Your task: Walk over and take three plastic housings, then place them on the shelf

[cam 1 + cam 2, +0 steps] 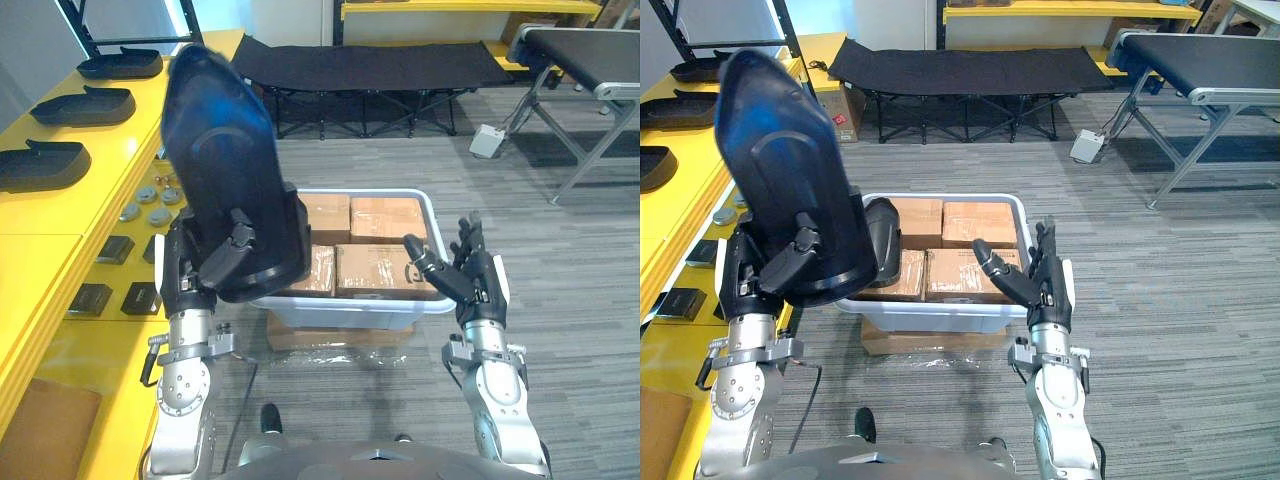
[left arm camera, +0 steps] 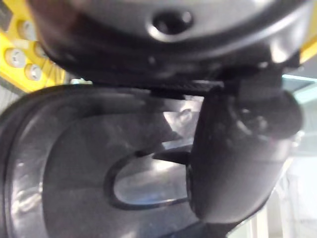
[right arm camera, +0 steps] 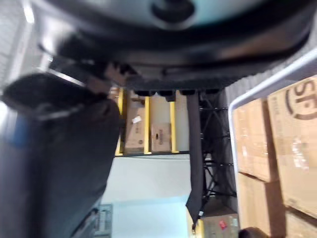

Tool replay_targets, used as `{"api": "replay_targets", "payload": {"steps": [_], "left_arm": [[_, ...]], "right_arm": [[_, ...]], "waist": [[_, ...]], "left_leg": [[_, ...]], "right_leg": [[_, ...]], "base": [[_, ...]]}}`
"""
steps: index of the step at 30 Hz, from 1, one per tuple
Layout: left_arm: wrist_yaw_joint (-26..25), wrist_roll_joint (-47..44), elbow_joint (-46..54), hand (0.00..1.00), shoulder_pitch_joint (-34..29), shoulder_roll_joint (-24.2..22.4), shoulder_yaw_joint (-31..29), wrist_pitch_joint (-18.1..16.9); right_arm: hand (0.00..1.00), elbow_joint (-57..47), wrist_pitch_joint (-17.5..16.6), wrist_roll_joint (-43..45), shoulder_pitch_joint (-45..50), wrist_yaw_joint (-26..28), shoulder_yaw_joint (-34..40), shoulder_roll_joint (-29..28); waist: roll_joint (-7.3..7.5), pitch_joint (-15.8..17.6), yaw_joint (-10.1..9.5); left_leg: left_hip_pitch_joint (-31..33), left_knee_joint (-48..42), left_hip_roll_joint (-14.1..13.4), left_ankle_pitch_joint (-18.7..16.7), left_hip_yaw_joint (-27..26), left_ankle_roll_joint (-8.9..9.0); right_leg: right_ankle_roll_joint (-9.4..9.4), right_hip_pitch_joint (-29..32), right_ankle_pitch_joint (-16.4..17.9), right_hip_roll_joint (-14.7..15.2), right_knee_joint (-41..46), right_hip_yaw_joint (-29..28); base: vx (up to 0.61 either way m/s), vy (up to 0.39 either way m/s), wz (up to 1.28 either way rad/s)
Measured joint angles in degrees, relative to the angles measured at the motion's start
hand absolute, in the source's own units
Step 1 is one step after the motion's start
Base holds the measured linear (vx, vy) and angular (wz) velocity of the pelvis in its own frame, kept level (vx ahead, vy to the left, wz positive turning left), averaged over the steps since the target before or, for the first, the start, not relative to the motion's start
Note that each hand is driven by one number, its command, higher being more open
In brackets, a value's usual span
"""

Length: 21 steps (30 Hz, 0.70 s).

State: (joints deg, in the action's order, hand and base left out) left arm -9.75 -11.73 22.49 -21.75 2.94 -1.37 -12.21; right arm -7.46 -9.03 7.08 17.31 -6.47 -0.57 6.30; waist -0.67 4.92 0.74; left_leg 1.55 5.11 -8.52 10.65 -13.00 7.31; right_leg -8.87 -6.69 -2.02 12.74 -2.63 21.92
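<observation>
The task looks partway through: the left hand has its fingers and thumb clamped round the lower end of a large black plastic housing. It holds the housing upright and raised above the left end of a white bin. In the left wrist view the thumb lies across the housing's glossy face. The right hand carries nothing; its fingers are spread apart and straight, and it hovers over the bin's near right corner. To the left runs a yellow surface, which I take for the shelf level. Three more black housings already lie in a row along it, though whether they count toward the three cannot be told. The held housing is not yet set down, so at least that placing is left. A dark rounded piece, possibly another housing, sits in the bin's left end behind the held one. Taped cardboard boxes take up the rest of the bin. On a lower yellow level lie small round metal parts and flat black blocks. These leave the closest stretch beside the housings clear, so a free spot can likely be found beside the row of housings. A black folding cot stands well behind the bin, and a conveyor frame stands off to the right; neither is in the way.
</observation>
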Motion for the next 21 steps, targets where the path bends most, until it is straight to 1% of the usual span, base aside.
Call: {"api": "replay_targets", "payload": {"steps": [2,4,5,7,8,9,10,11,12,13,14,15,17,18,20,21], "left_arm": [[-0.5,-2.6,0.9,0.0,-1.7,-1.2,-1.1,-0.3],[-1.6,-4.8,2.6,0.0,-3.4,-2.7,-3.5,-0.4],[-2.7,-6.0,3.5,0.0,-3.9,-3.5,-5.0,-0.5],[-4.2,-6.2,5.0,0.0,-4.4,-4.9,-8.1,-0.9],[-5.1,-6.2,5.6,0.0,-4.9,-5.3,-10.0,-1.8],[-5.5,-6.2,6.3,0.0,-5.2,-5.5,-10.9,-1.8],[-6.3,-6.2,7.5,0.0,-5.8,-5.6,-12.5,-1.9],[-6.6,-6.2,7.9,0.0,-6.1,-6.1,-13.8,-2.5],[-6.8,-6.2,8.1,0.0,-6.1,-6.5,-14.5,-2.6],[-7.3,-6.4,8.8,0.0,-6.6,-7.3,-15.6,-2.8],[-7.3,-6.7,9.4,0.0,-7.8,-8.0,-16.5,-2.9],[-7.3,-6.9,9.5,0.0,-8.4,-8.1,-16.9,-2.9],[-6.8,-6.9,9.5,0.0,-11.2,-9.3,-18.8,-2.9],[-6.7,-7.0,9.5,0.0,-11.9,-9.6,-19.3,-2.9],[-6.2,-8.5,9.4,0.0,-13.9,-9.8,-20.7,-3.0],[-5.7,-9.1,9.4,0.0,-14.4,-9.7,-21.7,-3.0]], "right_arm": [[1.0,1.4,0.5,0.1,0.0,0.4,-0.3,0.0],[1.0,2.8,0.6,0.3,-0.5,1.0,-1.7,0.0],[1.0,3.3,0.6,0.9,-0.5,1.2,-2.5,-0.1],[1.0,5.2,0.6,1.3,-1.7,2.1,-4.2,-0.1],[1.0,6.9,0.6,1.7,-3.1,2.8,-5.4,-0.1],[1.0,7.7,0.6,2.5,-3.9,3.3,-6.0,-0.1],[1.0,8.7,0.6,2.6,-5.2,3.9,-7.0,-0.1],[1.0,9.6,0.6,2.5,-6.5,4.9,-7.8,-0.3],[1.0,9.9,0.6,2.5,-7.1,5.3,-8.1,-0.3],[1.0,10.1,0.6,2.5,-8.2,5.9,-9.0,-0.3],[1.0,10.3,0.6,2.5,-9.5,6.3,-10.2,-0.4],[1.0,10.4,0.6,2.5,-10.2,6.4,-10.8,-0.4],[1.0,11.9,0.6,2.3,-13.3,7.2,-13.5,-0.4],[1.0,12.0,0.6,2.3,-13.8,7.4,-14.1,-0.3],[1.0,12.0,0.7,2.4,-14.6,8.3,-16.2,-0.4],[1.0,12.1,1.0,2.4,-14.9,8.7,-17.1,-0.3]], "waist": [[-0.05,0.0,-0.62],[-0.08,-0.1,-1.28],[-0.09,-0.1,-2.13],[-0.01,-0.1,-2.98],[0.01,-0.3,-3.93],[0.03,-0.5,-4.33],[0.09,-0.6,-5.14],[0.17,-0.8,-6.27],[0.24,-0.9,-6.93],[0.56,-1.2,-7.95],[0.8,-1.3,-8.59],[0.88,-1.3,-8.97],[1.3,-1.7,-11.09],[1.42,-1.7,-11.62],[1.44,-1.8,-13.52],[1.53,-1.7,-14.02]], "left_leg": [[0.0,0.0,0.0,0.0,0.3,-0.01],[0.1,0.0,0.1,0.0,1.3,0.0],[0.1,0.0,0.1,0.0,2.1,0.02],[0.2,0.0,0.1,0.1,3.8,0.23],[0.4,0.0,0.1,0.2,5.0,0.41],[0.9,0.0,0.1,0.3,5.7,0.46],[1.7,0.0,0.2,0.7,7.6,0.69],[2.3,0.0,0.3,1.0,9.4,0.79],[2.5,-0.1,0.3,1.1,10.1,0.86],[3.1,-0.1,0.6,1.4,12.0,0.9],[3.4,-0.1,1.0,1.7,13.9,0.96],[3.5,-0.1,1.2,1.8,14.8,1.01],[4.1,0.0,1.7,2.0,17.1,1.05],[4.1,0.0,1.8,2.0,17.7,1.04],[4.1,-0.1,2.2,2.0,18.9,0.94],[4.1,-0.2,2.3,2.0,19.4,0.92]], "right_leg": [[-0.08,-0.3,0.0,0.0,0.0,0.4],[-0.25,-0.8,0.2,-0.1,0.2,1.5],[-0.29,-1.3,0.5,-0.2,0.3,2.3],[-0.3,-2.3,1.0,-0.4,0.5,4.0],[-0.25,-2.7,1.4,-0.6,0.6,5.0],[-0.22,-3.0,1.5,-0.8,0.6,5.9],[-0.17,-3.5,1.8,-1.1,0.6,7.7],[-0.12,-4.0,2.0,-1.5,0.7,9.5],[-0.1,-4.4,2.2,-1.7,0.6,10.2],[-0.2,-5.1,2.6,-1.9,0.7,12.0],[-0.32,-6.0,3.3,-2.0,1.2,14.0],[-0.4,-6.3,3.6,-2.0,1.5,14.8],[-0.53,-7.1,4.9,-1.9,2.5,17.1],[-0.5,-7.3,5.3,-1.9,2.8,17.5],[-0.49,-7.5,7.1,-1.4,4.6,18.7],[-0.61,-7.5,7.9,-1.0,5.7,19.0]], "base": [[0.01,-0.01,0.09],[0.0,-0.021,0.23],[0.0,-0.035,0.39],[-0.01,-0.04,0.43],[-0.01,-0.038,0.38],[-0.03,-0.071,0.6],[-0.03,-0.078,0.72],[-0.03,-0.067,0.73],[-0.02,-0.042,0.72],[-0.02,-0.035,0.79],[-0.02,-0.036,0.8],[-0.02,-0.02,0.76],[-0.02,0.004,0.55],[-0.02,0.009,0.43],[-0.02,0.009,0.34],[-0.02,0.006,0.29]]}}
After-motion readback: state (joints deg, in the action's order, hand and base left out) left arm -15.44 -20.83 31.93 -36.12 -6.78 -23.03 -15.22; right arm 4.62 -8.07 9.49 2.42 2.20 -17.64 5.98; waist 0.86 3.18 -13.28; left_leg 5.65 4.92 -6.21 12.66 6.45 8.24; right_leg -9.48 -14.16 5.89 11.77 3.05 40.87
